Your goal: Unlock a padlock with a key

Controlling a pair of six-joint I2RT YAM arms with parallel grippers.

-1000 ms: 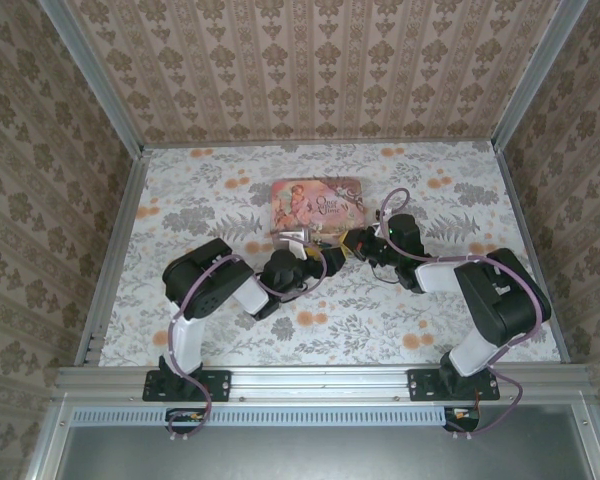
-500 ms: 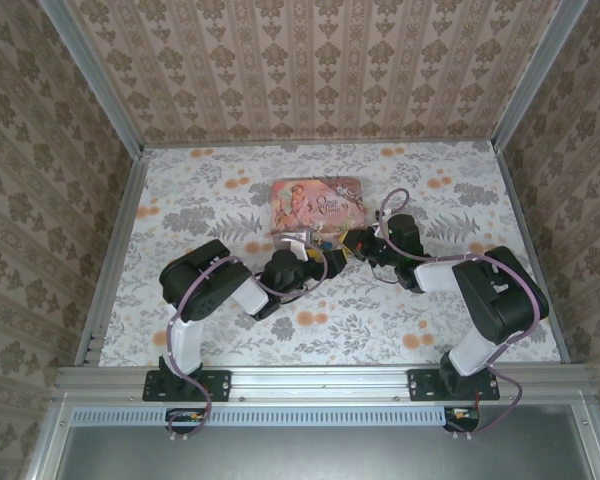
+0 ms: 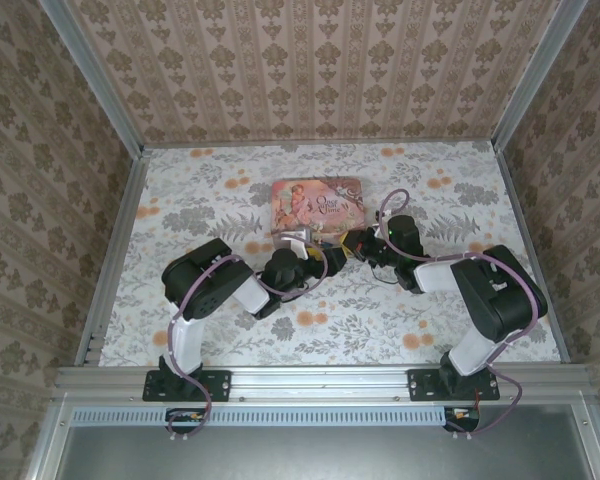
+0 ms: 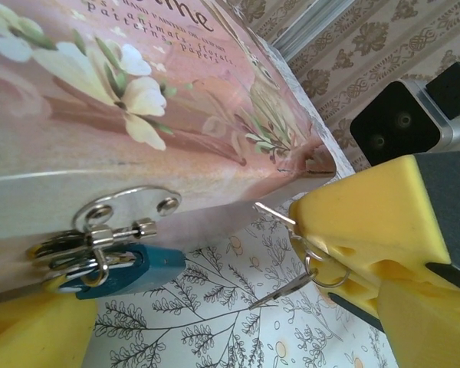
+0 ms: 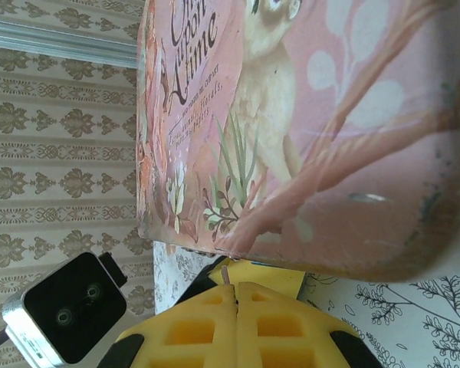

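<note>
The pink rectangular picture tin (image 3: pixel 318 207) lies closed toward 12 o'clock on the table (image 3: pixel 200 200) (its inside is hidden). From its shiny metal hasp (image 4: pixel 126 207) hangs the small teal metal padlock (image 4: pixel 119 272), just beside one of the yellow left fingers (image 4: pixel 31 330), which stand wide apart. At its 3 o'clock, clear of it, the thin metal key (image 4: pixel 274 214) pokes from the yellow right fingers (image 5: pixel 207 330), pressed together on it. A floral cloth covers the table, and damask-papered walls (image 3: pixel 310 70) enclose it.

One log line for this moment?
left gripper: open, near padlock | right gripper: shut on key | key: not in padlock | padlock: hanging from tin
</note>
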